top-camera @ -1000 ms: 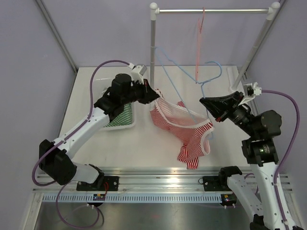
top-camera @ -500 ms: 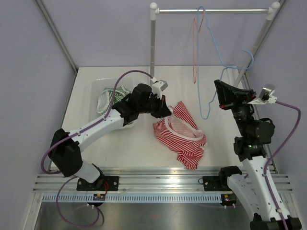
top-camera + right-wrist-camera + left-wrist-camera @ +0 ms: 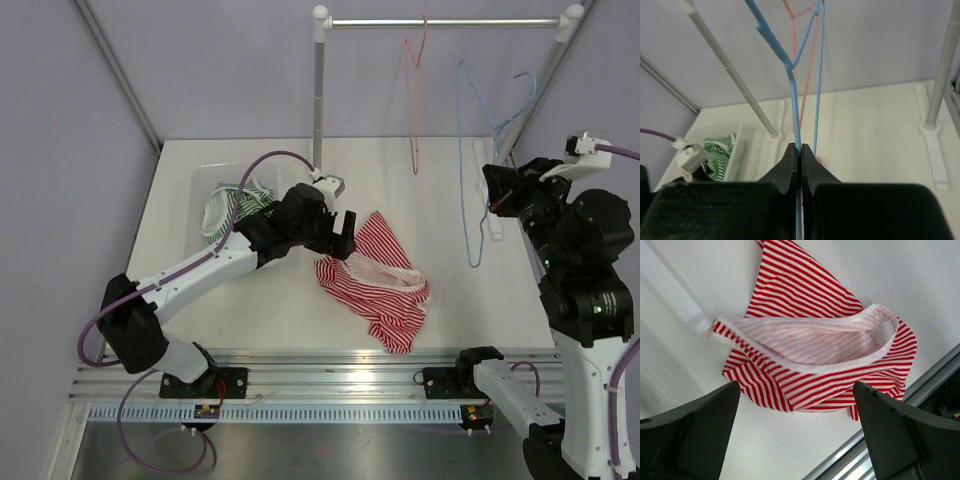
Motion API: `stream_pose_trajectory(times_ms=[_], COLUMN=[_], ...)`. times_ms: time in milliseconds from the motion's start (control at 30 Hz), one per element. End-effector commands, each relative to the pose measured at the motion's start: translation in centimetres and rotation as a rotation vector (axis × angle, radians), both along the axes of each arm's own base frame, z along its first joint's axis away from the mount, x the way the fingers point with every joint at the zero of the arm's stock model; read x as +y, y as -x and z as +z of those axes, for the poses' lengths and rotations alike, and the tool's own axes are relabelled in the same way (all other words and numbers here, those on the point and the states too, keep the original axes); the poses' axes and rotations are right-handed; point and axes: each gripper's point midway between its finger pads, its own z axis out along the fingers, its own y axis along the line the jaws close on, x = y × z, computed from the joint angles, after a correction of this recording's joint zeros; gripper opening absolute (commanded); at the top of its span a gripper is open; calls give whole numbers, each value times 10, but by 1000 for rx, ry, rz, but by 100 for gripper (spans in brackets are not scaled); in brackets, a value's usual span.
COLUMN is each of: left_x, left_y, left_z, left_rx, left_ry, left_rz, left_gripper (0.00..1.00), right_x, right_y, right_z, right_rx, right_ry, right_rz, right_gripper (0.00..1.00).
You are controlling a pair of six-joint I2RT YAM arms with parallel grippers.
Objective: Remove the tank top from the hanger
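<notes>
The red-and-white striped tank top (image 3: pixel 378 283) lies crumpled on the white table, off the hanger. My left gripper (image 3: pixel 345 232) hovers at its left edge, open, with nothing between its fingers. In the left wrist view the tank top (image 3: pixel 810 345) spreads out below the wide-apart fingers (image 3: pixel 695 435) of the left gripper (image 3: pixel 800 440). The bare blue wire hanger (image 3: pixel 470 160) hangs upright at the right, apart from the garment. My right gripper (image 3: pixel 496 205) is shut on its wire. The right wrist view shows the right gripper (image 3: pixel 800 150) pinching the blue hanger (image 3: pixel 790 65).
A white basket (image 3: pixel 200 185) holding a green-and-white striped garment (image 3: pixel 235 200) sits at the left. A clothes rack's bar (image 3: pixel 440 22) spans the back, with a red hanger (image 3: pixel 415 110) on it and posts (image 3: pixel 318 90) on each side. An aluminium rail (image 3: pixel 330 360) runs along the near edge.
My left gripper opened and let go of the tank top, which dropped crumpled on the table. My right arm carried the blue hanger up and to the right, clear of the garment.
</notes>
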Motion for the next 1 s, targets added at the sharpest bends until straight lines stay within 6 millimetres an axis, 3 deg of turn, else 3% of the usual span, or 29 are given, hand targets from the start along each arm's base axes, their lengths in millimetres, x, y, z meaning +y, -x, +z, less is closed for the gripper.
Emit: stream_pose_trajectory(times_ms=[0, 133, 167, 200, 267, 333, 367, 433, 467, 533, 567, 633, 667, 733, 767, 800, 833, 967], left_x=[20, 38, 41, 45, 56, 67, 71, 77, 80, 83, 82, 80, 79, 78, 77, 77, 77, 78], left_y=[-2, 15, 17, 21, 30, 38, 39, 44, 46, 48, 50, 52, 54, 55, 57, 58, 59, 61], left_z=[63, 81, 86, 90, 102, 110, 112, 110, 114, 110, 109, 109, 108, 107, 107, 108, 108, 108], left_rx=[-149, -183, -195, -203, -227, -242, -250, -252, -261, -253, -251, -250, -248, -247, -247, -248, -250, -250], left_ry=[28, 22, 21, 26, 40, 50, 49, 42, 52, 39, 37, 37, 35, 35, 35, 37, 39, 44], left_rz=[89, 117, 125, 128, 137, 147, 156, 158, 164, 162, 156, 145, 139, 132, 128, 126, 125, 123], left_gripper=[99, 99, 99, 99, 99, 99, 99, 99, 99, 99, 99, 99, 99, 99, 99, 99, 99, 99], right_x=[-10, -5, -4, -1, 1, 6, 6, 6, 6, 8, 9, 13, 11, 17, 17, 19, 19, 22], right_y=[-14, -39, -44, -60, -74, -98, -103, -126, -129, -150, -152, -175, -177, -200, -202, -217, -217, -236], right_z=[-42, -37, -27, -33, -20, -26, -14, -20, -9, -14, 0, -9, 4, -12, 3, -10, 0, -13], right_rx=[217, 232, 210, 237, 210, 233, 206, 236, 213, 233, 207, 236, 213, 264, 232, 263, 245, 283], right_ry=[84, 89, 89, 95, 93, 107, 112, 125, 126, 134, 134, 151, 149, 161, 160, 166, 170, 167], right_rz=[-55, -49, -46, -43, -40, -29, -29, -45, -48, -47, -45, -35, -38, 3, 1, 7, 10, 12], right_gripper=[0, 0, 0, 0, 0, 0, 0, 0, 0, 0, 0, 0, 0, 0, 0, 0, 0, 0])
